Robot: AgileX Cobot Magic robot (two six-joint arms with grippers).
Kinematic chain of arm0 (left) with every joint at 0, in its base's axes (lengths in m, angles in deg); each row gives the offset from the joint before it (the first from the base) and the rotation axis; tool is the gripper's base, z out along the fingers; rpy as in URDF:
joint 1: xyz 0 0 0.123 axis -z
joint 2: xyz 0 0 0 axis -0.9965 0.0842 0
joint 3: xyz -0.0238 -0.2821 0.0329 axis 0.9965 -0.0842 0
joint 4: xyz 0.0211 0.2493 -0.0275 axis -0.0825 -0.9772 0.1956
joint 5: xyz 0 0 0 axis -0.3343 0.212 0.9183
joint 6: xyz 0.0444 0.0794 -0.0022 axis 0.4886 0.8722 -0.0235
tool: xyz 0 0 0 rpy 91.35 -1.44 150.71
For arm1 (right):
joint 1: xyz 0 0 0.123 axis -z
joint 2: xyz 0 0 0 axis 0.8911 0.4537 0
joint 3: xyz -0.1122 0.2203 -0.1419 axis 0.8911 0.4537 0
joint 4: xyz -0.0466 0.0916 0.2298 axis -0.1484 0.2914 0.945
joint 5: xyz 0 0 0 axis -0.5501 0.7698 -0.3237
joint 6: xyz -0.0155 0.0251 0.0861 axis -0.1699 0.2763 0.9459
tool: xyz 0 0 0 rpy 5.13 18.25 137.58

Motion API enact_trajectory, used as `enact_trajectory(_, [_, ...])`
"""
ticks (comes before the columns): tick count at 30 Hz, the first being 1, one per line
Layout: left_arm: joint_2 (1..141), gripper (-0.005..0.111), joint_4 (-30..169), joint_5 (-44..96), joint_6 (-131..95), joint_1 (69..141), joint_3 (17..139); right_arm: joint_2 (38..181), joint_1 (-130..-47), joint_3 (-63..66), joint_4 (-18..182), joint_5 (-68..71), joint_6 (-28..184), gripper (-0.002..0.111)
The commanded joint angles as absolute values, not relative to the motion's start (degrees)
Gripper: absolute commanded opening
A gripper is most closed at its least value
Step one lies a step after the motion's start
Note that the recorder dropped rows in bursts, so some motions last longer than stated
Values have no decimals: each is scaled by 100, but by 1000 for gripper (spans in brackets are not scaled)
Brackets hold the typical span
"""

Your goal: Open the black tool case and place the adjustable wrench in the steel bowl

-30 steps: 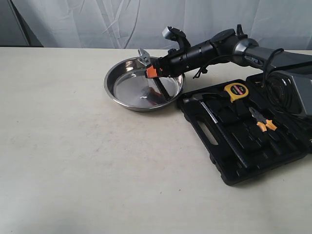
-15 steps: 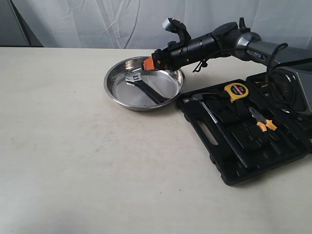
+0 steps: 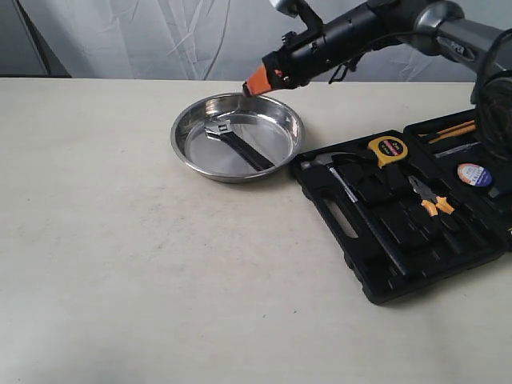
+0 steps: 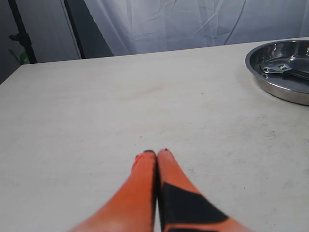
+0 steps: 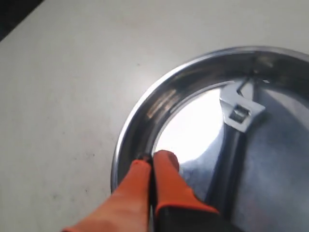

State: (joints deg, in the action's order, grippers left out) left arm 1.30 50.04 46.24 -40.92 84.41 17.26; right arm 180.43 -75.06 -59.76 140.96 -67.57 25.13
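Observation:
The adjustable wrench lies flat inside the steel bowl, silver head toward the far left, black handle toward the case. The right wrist view shows its head in the bowl; the left wrist view shows the wrench in the bowl too. My right gripper hangs above the bowl's far rim, orange fingers pressed together, holding nothing. The left gripper is shut and empty over bare table, away from the bowl. The black tool case lies open at the right.
In the open case lie a hammer, a yellow tape measure, orange-handled pliers and a round blue item. A pale curtain hangs behind the table.
The right gripper let go of the wrench, which now lies in the bowl. Its fingers closed and the arm rose up and back from the bowl.

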Motion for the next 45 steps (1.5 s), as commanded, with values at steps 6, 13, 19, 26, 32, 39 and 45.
enact_trajectory(6, [115, 0, 4981, 4587, -4106, 8419, 1743, 16495, -7000, -4007, 13388, -6845, 2768, -1])
enact_trajectory(13, [115, 0, 4981, 4587, -4106, 8419, 1743, 14454, -6981, -1927, 12974, -5971, 2729, -1])
enact_trajectory(19, [115, 0, 4981, 4587, -4106, 8419, 1743, 12367, -6981, -203, 12872, -4618, 3123, -1])
enact_trajectory(26, [115, 0, 4981, 4587, -4106, 8419, 1743, 10049, -6981, 1427, 12175, -3899, 4065, -1])
enact_trajectory(32, [115, 0, 4981, 4587, -4106, 8419, 1743, 8393, -6981, 2350, 11983, -4715, 4930, -1])
enact_trajectory(39, [115, 0, 4981, 4577, -4106, 8419, 1743, 7161, -6981, 2464, 11583, -6814, 4990, -1])
enact_trajectory(45, [115, 0, 4981, 4577, -4106, 8419, 1743, 6557, -6981, 2464, 11668, -6799, 4990, -1])
